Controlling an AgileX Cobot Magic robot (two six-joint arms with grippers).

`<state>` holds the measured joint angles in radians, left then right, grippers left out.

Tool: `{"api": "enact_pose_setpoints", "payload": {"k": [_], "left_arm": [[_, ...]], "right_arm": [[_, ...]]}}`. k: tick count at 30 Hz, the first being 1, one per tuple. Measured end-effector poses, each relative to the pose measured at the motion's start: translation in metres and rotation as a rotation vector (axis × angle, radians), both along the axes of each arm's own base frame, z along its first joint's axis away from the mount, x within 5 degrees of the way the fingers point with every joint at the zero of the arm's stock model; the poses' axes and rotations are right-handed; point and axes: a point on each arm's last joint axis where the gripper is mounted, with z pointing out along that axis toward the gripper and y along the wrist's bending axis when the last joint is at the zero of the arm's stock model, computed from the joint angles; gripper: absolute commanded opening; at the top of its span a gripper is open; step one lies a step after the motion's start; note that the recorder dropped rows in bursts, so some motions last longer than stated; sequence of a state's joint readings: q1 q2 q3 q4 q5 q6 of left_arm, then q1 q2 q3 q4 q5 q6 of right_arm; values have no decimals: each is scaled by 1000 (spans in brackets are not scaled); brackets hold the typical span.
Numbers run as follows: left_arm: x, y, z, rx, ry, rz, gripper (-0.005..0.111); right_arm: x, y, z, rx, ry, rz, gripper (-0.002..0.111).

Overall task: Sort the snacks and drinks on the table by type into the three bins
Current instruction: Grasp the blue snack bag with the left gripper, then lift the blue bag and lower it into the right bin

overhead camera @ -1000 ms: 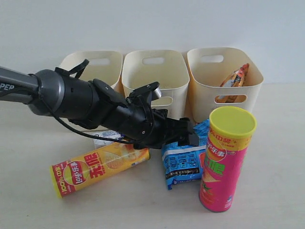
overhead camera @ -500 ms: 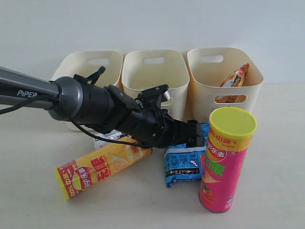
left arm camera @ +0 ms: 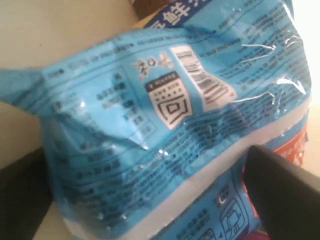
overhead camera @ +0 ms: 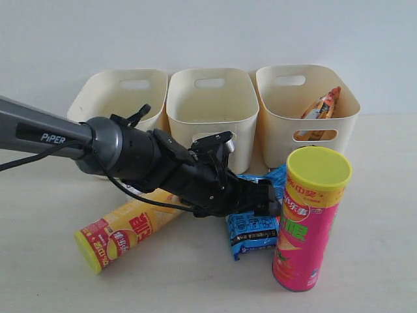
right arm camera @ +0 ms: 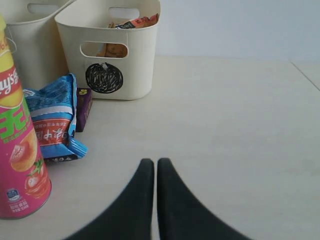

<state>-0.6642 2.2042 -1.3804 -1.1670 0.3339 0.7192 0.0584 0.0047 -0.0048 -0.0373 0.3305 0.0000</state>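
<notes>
Your left gripper [overhead camera: 266, 195], wide open and empty, is set to grab the blue bag [overhead camera: 251, 229] beside the pink can [overhead camera: 311, 222]; close it next.

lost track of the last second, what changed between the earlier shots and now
The left gripper reached further right and lower, its fingers open at the blue bag, nothing gripped yet. The yellow can swung to a steeper slant, lid end nearer the camera. The pink can, three bins and orange bag stayed put.
</notes>
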Motion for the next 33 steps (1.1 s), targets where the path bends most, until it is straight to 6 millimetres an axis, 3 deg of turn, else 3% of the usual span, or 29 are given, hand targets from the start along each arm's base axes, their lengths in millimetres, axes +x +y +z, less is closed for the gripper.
{"api": "enact_pose_setpoints", "payload": {"k": [3,11,20,33], "left_arm": [[-1,-1,0,-8,13,-5,73],[-2,-4,2,-60,64,27,4],[-2,-7,8,-86,76,4,4],[-4,-5,51,-181,61,-26,4]], "right_arm": [[0,0,0,0,0,0,0],[0,0,0,0,0,0,0],[0,0,0,0,0,0,0],[0,0,0,0,0,0,0]]}}
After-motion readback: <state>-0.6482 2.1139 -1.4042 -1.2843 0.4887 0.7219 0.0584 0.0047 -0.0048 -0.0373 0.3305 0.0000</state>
